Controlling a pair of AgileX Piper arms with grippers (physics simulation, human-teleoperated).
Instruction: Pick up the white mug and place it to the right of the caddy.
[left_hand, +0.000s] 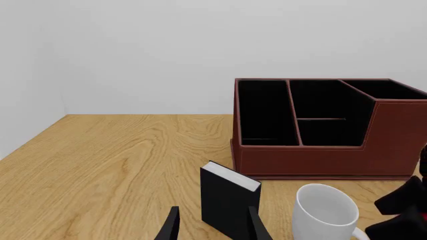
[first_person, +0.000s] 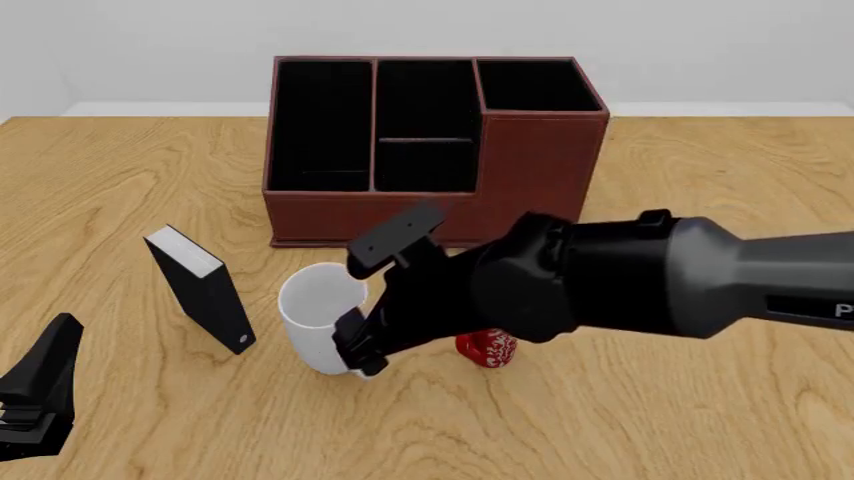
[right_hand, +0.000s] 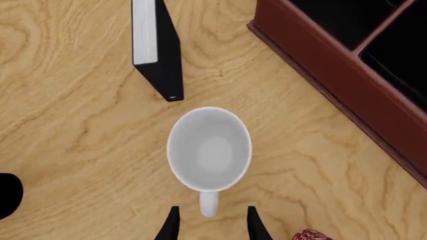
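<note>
The white mug stands upright on the table in front of the caddy, a large reddish-brown box with black compartments. My right gripper hangs over the mug's near side. In the right wrist view the white mug shows its loop handle pointing toward my right gripper, whose open fingers stand either side of the handle without touching it. My left gripper is low at the front left, open and holding nothing. The left wrist view shows the mug and caddy beyond it.
A small black book-like box with a white edge stands upright left of the mug. A small red patterned mug sits just right of the white mug, partly under my right arm. Bare wood lies right of the caddy.
</note>
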